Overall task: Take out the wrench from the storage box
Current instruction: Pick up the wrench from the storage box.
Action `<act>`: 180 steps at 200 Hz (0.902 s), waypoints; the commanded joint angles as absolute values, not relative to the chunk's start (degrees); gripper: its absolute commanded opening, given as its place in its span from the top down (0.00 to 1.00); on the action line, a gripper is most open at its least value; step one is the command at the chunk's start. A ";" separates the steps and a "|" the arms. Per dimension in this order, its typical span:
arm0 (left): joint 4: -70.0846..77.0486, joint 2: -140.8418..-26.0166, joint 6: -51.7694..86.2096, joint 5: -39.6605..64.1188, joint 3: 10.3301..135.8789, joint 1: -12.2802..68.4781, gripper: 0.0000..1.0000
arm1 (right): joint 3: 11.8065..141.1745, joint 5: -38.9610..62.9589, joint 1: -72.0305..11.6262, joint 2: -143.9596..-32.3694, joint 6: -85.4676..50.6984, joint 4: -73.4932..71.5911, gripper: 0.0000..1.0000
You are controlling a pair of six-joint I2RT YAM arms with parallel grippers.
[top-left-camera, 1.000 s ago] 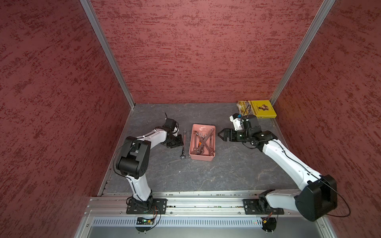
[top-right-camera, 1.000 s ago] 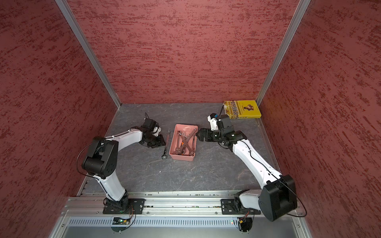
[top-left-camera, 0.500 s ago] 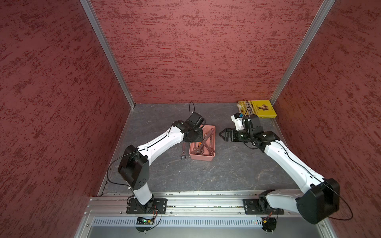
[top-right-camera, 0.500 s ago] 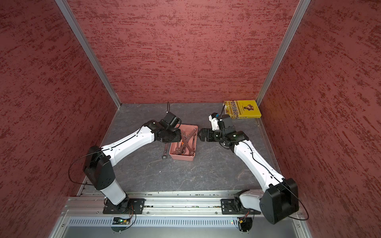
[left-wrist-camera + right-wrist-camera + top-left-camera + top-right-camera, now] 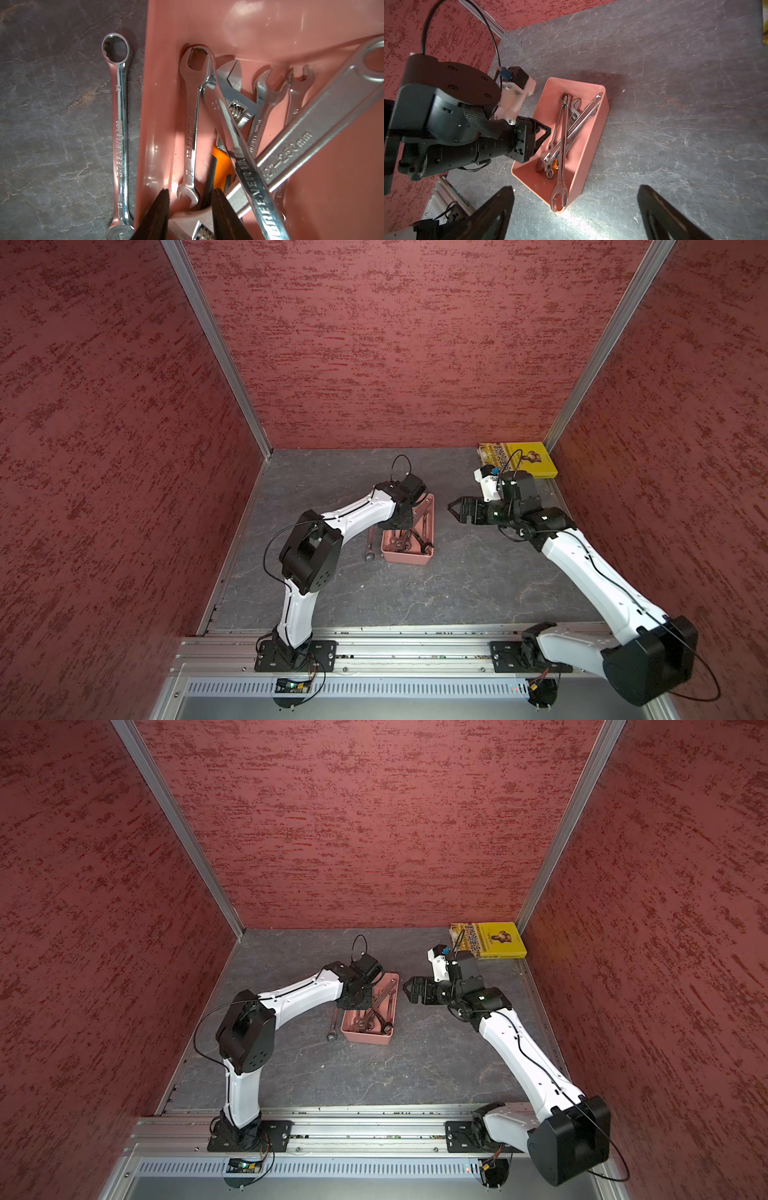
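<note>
left wrist only: left fingers (image 5: 155, 218) part-open astride small wrench (image 5: 192, 133) in storage box (image 5: 270, 25); right fingers (image 5: 492, 212) wide, empty

Adjustable wrench (image 5: 295, 143) reads "250mm"; crossing wrench (image 5: 252, 187) and floor wrench (image 5: 121, 133) seemingly "GREENER"

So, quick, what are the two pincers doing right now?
Left pincer: open over the small wrench in the storage box, nothing held.
Right pincer: wide open, empty.
</note>
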State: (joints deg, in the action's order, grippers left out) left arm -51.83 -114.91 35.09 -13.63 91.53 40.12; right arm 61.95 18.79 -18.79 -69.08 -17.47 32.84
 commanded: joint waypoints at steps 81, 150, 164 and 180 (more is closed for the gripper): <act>-49.18 -123.15 33.25 -17.42 93.69 38.54 0.68 | 59.19 19.29 -17.03 -67.46 -16.67 32.52 0.02; -46.86 -126.86 33.01 -14.20 91.49 38.21 0.75 | 58.01 20.21 -16.39 -67.28 -17.03 32.08 0.01; -47.40 -127.36 32.76 -14.41 91.23 38.29 0.75 | 57.67 20.23 -16.25 -67.15 -17.03 32.18 0.02; -47.85 -128.13 32.52 -14.73 91.02 38.41 0.75 | 57.43 20.42 -16.17 -67.29 -17.05 32.08 0.02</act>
